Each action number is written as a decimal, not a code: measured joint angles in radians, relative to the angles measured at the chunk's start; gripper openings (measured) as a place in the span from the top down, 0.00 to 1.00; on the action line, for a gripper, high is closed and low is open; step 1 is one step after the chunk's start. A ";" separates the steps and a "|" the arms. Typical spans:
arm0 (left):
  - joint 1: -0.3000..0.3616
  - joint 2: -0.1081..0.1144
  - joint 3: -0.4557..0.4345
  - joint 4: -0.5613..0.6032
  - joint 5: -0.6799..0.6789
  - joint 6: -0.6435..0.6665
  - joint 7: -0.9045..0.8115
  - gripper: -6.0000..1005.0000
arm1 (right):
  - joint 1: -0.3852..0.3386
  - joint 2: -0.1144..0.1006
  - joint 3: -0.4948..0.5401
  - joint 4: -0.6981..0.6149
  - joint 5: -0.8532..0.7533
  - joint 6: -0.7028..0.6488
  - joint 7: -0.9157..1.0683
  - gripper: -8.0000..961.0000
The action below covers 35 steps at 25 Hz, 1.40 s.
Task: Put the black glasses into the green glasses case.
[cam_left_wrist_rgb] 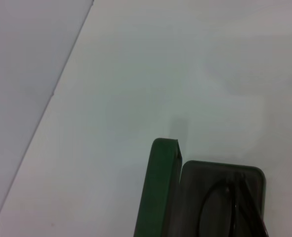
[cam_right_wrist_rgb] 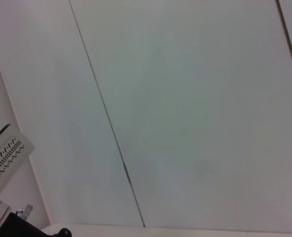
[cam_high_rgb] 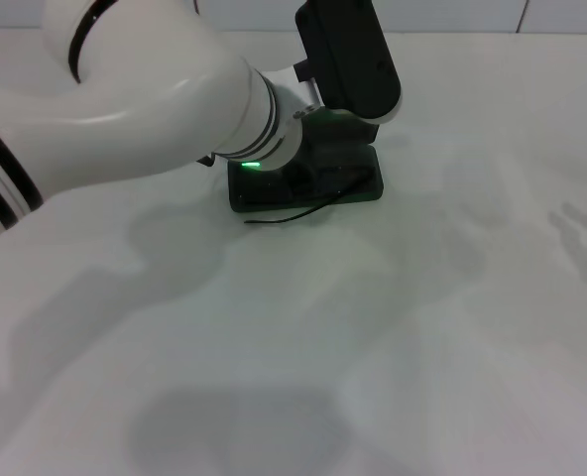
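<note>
Green case [cam_high_rgb: 368,188] lies open with glasses [cam_left_wrist_rgb: 230,207] inside, one temple overhanging; left gripper [cam_high_rgb: 318,164] above, grip indeterminable; next, tuck temple in.

You get even, soft overhead light; the arm's blurred shadows spread across the counter [cam_high_rgb: 373,327] (left wrist view slightly hazy).

A plain white table [cam_high_rgb: 393,327] meets a pale panelled wall [cam_right_wrist_rgb: 195,98].
</note>
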 joint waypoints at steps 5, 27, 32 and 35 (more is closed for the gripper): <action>-0.006 0.000 0.000 -0.015 0.000 0.010 0.000 0.70 | 0.000 0.000 0.000 0.001 0.001 0.005 0.000 0.79; -0.058 -0.006 0.012 -0.146 0.000 -0.038 -0.006 0.82 | 0.000 0.003 0.000 0.002 -0.003 0.004 0.000 0.79; -0.058 -0.006 0.016 -0.146 -0.001 -0.038 -0.006 0.83 | 0.000 0.004 0.000 0.002 -0.003 0.004 -0.005 0.79; -0.058 -0.006 0.026 -0.146 -0.002 -0.039 -0.007 0.84 | 0.000 0.004 0.000 0.008 -0.002 0.004 -0.009 0.79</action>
